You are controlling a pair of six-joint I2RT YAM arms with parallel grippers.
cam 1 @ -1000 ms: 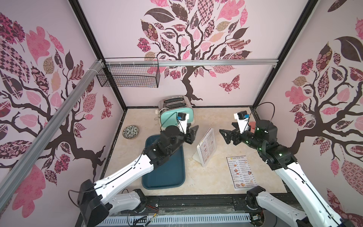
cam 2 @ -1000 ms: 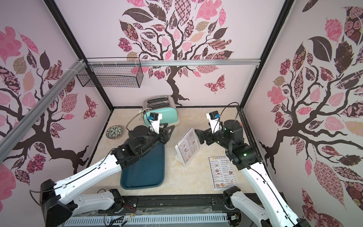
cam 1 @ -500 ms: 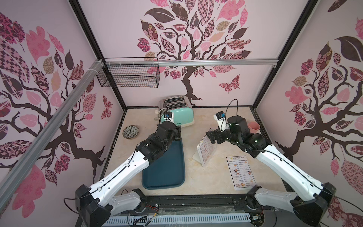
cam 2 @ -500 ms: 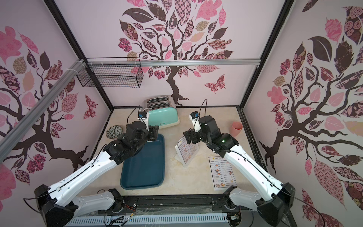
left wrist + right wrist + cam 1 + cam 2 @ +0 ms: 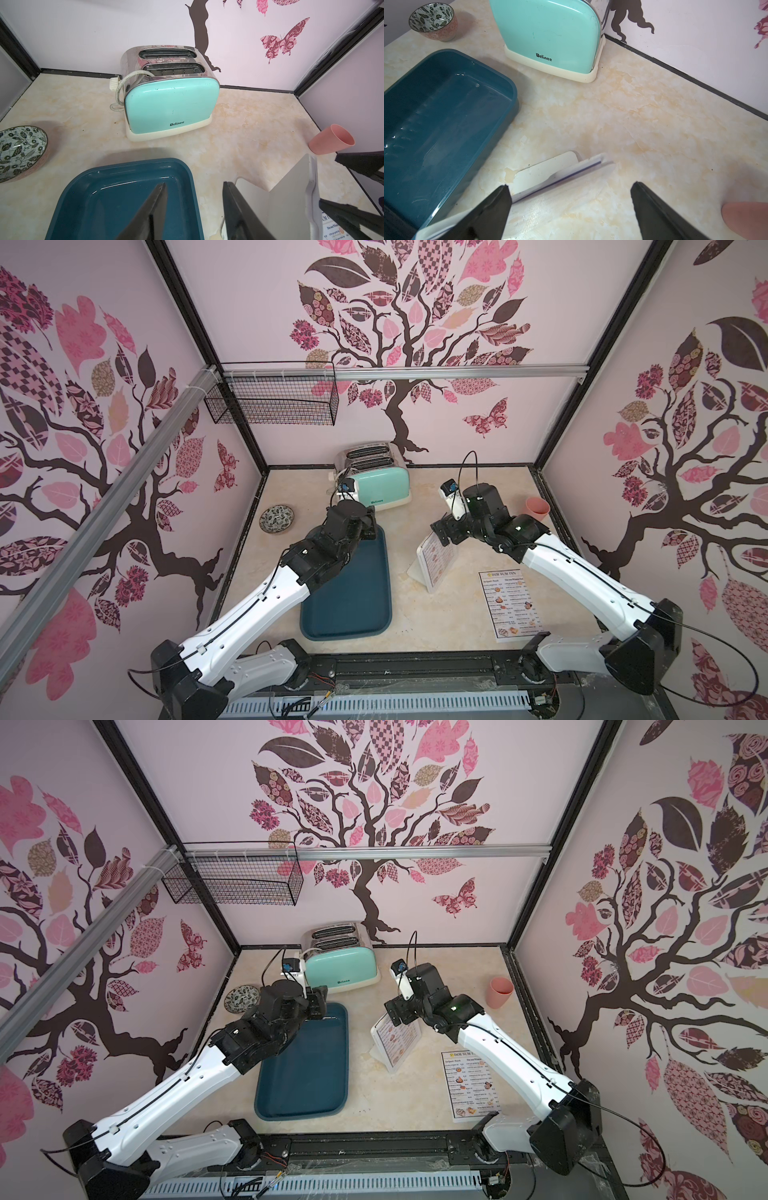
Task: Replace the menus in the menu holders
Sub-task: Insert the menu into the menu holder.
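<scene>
1. Handling, loose menu (image 5: 511,605): a thin paper sheet, judged light and floppy. It lay flat on the table (image 5: 440,626), so there was little to pinch. Best hold is probably an edge or corner, perhaps after sliding it towards the near table rim.
2. Handling, inserted menu (image 5: 397,1038): same paper, likely to drag between the plastic faces. Best taken at the top edge, where the slot opened.
3. Handling, menu holder (image 5: 435,562): stiff, smooth plastic, judged light and slippery. It may tip or skid when the sheet is pulled, so bracing the foot or a side edge looks wise.
4. Looks: the holder was white and clear, slanted back, with rounded corners and a flat foot. The loose sheet was white with a black border, headed "DIM SUM INN", with two text columns and small food photos.
5. Places: the holder stood mid-table, just right of the dark teal tray (image 5: 353,593). The loose menu lay near and right of it, apart from it. The mint toaster (image 5: 374,485) stood far, and the pink cup (image 5: 537,508) far right.
6. Right gripper (image 5: 571,209): jaws spread wide above the holder's top edge, holding nothing; contact could not be told.
7. Left gripper (image 5: 195,214): jaws partly apart and empty, over the tray's far right corner, left of the holder.
</scene>
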